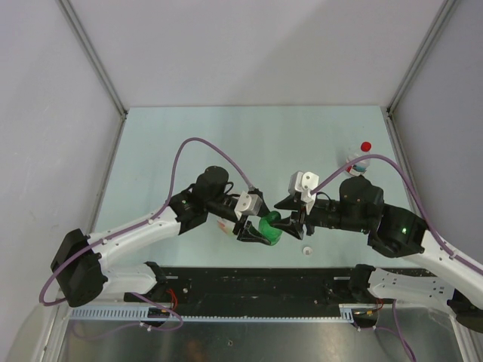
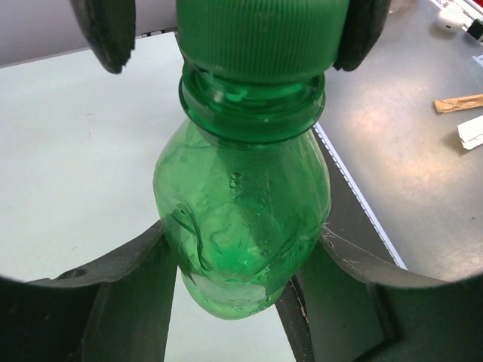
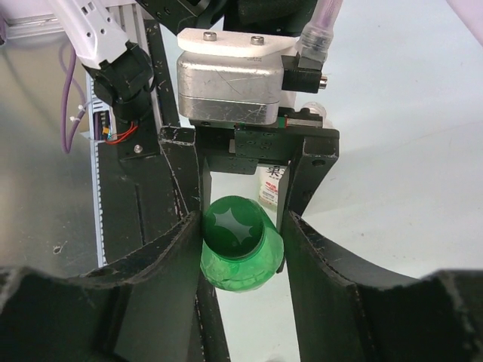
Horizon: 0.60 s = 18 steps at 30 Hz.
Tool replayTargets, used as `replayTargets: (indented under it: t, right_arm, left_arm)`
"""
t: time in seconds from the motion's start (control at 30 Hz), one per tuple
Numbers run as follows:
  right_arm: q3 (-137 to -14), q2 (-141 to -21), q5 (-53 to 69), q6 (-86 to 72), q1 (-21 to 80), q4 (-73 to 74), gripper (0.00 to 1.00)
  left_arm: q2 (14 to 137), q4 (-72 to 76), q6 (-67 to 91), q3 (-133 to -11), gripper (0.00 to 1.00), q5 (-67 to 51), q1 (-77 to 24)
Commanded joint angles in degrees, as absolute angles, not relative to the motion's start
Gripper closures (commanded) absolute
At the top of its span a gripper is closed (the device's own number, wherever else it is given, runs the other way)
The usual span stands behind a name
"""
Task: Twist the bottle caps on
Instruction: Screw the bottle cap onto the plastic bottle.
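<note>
**Q:** What could fail here?
**A:** Your left gripper [image 2: 241, 230] clamps the green bottle [image 2: 241, 188]. Your right gripper [image 3: 241, 220] brackets the green cap [image 2: 260, 38] on its neck, grip uncertain. Twist off-axis and it cross-threads.

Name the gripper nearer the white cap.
Right. The right gripper, on the green cap, is just beyond the white cap; the left gripper, holding the green bottle, is farther left.
</note>
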State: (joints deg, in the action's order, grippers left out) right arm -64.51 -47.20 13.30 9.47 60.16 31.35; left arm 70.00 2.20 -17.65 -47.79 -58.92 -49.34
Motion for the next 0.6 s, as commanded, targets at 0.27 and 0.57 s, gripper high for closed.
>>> replayTargets:
  t: [0.27, 0.57]
  right_arm:
    - [-64.9, -47.6, 13.6, 8.7, 59.7, 28.6, 0.73]
    - [-64.9, -48.5, 10.2, 3.8, 59.7, 33.9, 0.84]
  left_arm:
    - [69.9, 2.6, -18.1, -48.9, 1.00, -59.3, -49.1]
    - [66.4, 2.6, -16.4, -49.5, 1.00, -49.0, -49.1]
